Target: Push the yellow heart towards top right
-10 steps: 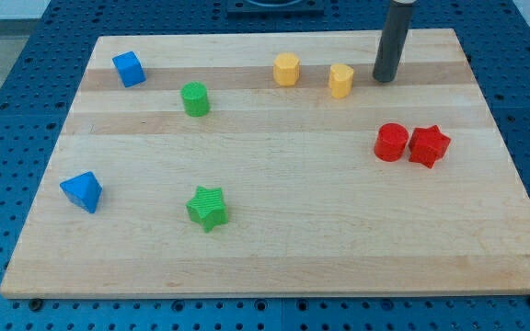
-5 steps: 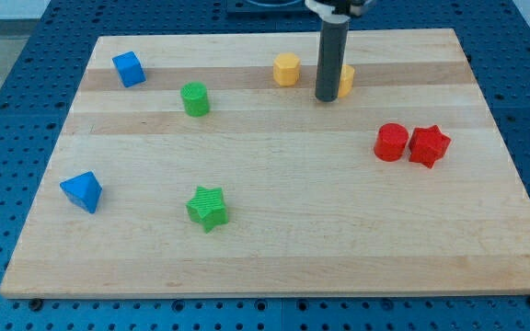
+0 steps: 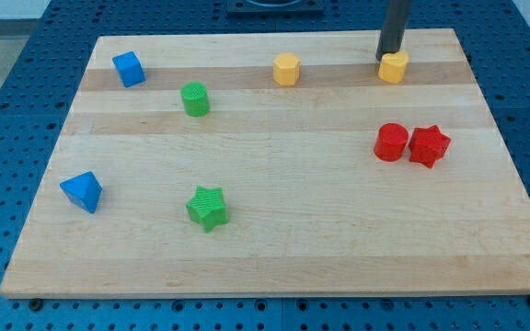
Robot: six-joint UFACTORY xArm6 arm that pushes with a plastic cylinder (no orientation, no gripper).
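Since the earlier frames, the yellow heart (image 3: pixel 393 67) has slid rightward into the board's upper right; the rod's tip (image 3: pixel 389 59), holding nothing, touches its upper-left edge, behind the push.

Our arm shows only as a straight, smooth, dark grey cylindrical rod, cut off by the view's top; my tip (image 3: pixel 389 59) ends flat and plain.

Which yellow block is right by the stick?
The yellow block on the view's right, near the board's top right. My tip sits right behind it, seemingly touching. The other yellow block stands alone, well to the view's left.
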